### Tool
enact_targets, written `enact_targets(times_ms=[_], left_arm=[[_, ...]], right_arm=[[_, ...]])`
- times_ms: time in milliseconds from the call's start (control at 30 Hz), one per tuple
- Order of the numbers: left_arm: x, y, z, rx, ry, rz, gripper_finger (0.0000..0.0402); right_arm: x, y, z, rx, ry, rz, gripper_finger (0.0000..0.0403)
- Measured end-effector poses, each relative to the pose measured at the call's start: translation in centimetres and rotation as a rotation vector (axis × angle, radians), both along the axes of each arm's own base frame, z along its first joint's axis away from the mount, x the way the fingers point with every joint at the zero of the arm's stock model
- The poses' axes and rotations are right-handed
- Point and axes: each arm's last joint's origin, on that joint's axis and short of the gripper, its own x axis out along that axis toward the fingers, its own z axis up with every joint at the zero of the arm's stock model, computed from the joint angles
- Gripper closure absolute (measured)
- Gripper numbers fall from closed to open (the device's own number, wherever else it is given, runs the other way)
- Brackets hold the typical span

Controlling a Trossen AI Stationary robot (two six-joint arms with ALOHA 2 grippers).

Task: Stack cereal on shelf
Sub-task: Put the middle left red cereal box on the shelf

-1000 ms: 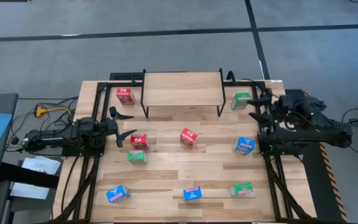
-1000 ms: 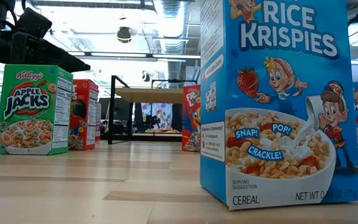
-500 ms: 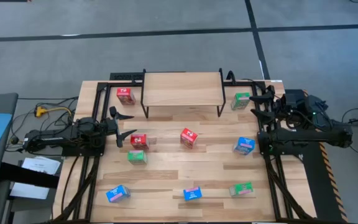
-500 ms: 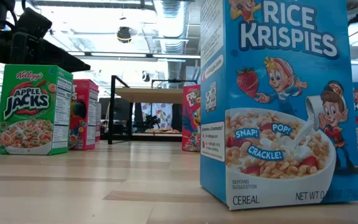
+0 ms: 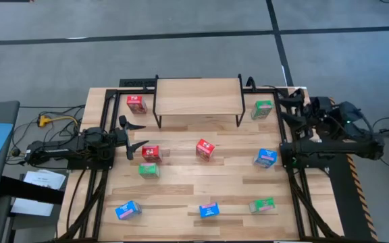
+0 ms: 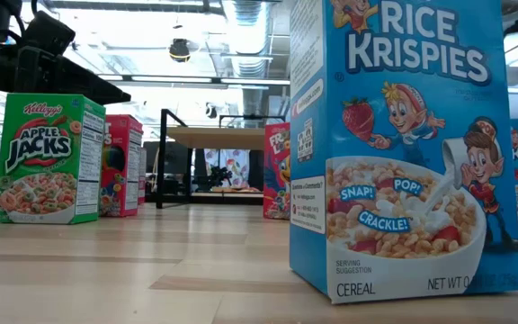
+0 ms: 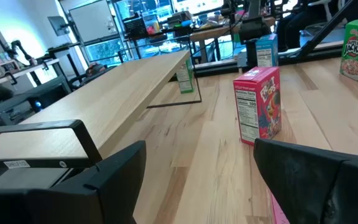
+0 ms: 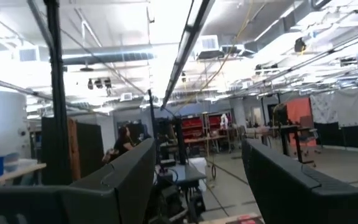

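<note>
On the slatted table [image 5: 181, 196], nine cereal boxes stand scattered around the shelf [image 5: 198, 96], which sits at 12 o'clock on the tabletop, its long axis running 9 to 3 o'clock. Its board carries no box.

Box positions, high view:
- Red: one [image 5: 136, 103] just beside the shelf at its 9 o'clock end; one [image 5: 151, 152] at the table's 9 o'clock; one [image 5: 205, 149] near centre.
- Green: one [image 5: 263, 109] beside the shelf's 3 o'clock end; one [image 5: 148, 170] just below the 9 o'clock red box; one [image 5: 263, 204] toward 5 o'clock.
- Blue: one [image 5: 265, 157] at 3 o'clock; one [image 5: 127, 210] at 7 o'clock; one [image 5: 209, 210] at 6 o'clock.

Most boxes appear upright; the centre red box is turned diagonally. The low view confirms the 6 o'clock blue box upright, front toward that camera.

Left gripper [image 5: 134, 140]: at the 9 o'clock edge, fingers spread and grasping nothing, pointing toward 3 o'clock with the nearest red box close to its fingertips.

Right gripper [image 5: 291, 106]: at the 2 o'clock edge, raised, fingers apart and unloaded; its wrist view shows only the room beyond.

Step in hand, as judged: the first pick, not yet made. The next move calls for the left gripper to advance, straddle the red box across its narrow faces, clamp, then lift above the shelf board.
</note>
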Motion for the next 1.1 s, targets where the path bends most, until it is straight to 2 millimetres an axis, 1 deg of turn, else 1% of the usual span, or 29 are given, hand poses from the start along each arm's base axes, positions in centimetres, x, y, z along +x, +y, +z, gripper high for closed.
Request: enact_targets(times_ms=[233, 433, 667, 700, 867, 1000, 1100], left_arm=[[0.0, 0.0, 0.0, 0.0, 0.0, 0.0, 0.0113], [0.0, 0.0, 0.0, 0.0, 0.0, 0.0, 0.0113], [0.0, 0.0, 0.0, 0.008, 0.003, -0.001, 0.0113], [0.0, 0.0, 0.0, -0.018, -0.006, -0.006, 0.0113], [0.1, -0.2, 0.0, -0.307, -0.09, -0.058, 0.0113], [0.0, -0.2, 0.0, -0.39, -0.121, -0.052, 0.0113], [0.1, -0.2, 0.0, -0.486, -0.152, -0.057, 0.0113]], right_arm=[[0.3, 0.0, 1.7, 0.008, -0.007, 0.001, 0.0137], [1.7, -0.2, 2.4, 0.055, 0.025, 0.02, 0.0137], [3.4, -0.4, 2.4, 0.063, 0.077, 0.02, 0.0137], [3.5, -0.5, 2.5, 0.064, 0.081, 0.019, 0.0137], [4.3, -0.6, 2.4, 0.066, 0.094, 0.019, 0.0137], [4.5, -0.6, 2.6, 0.063, 0.074, 0.019, 0.0137], [4.6, -0.6, 2.6, 0.061, 0.067, 0.02, 0.0137]])
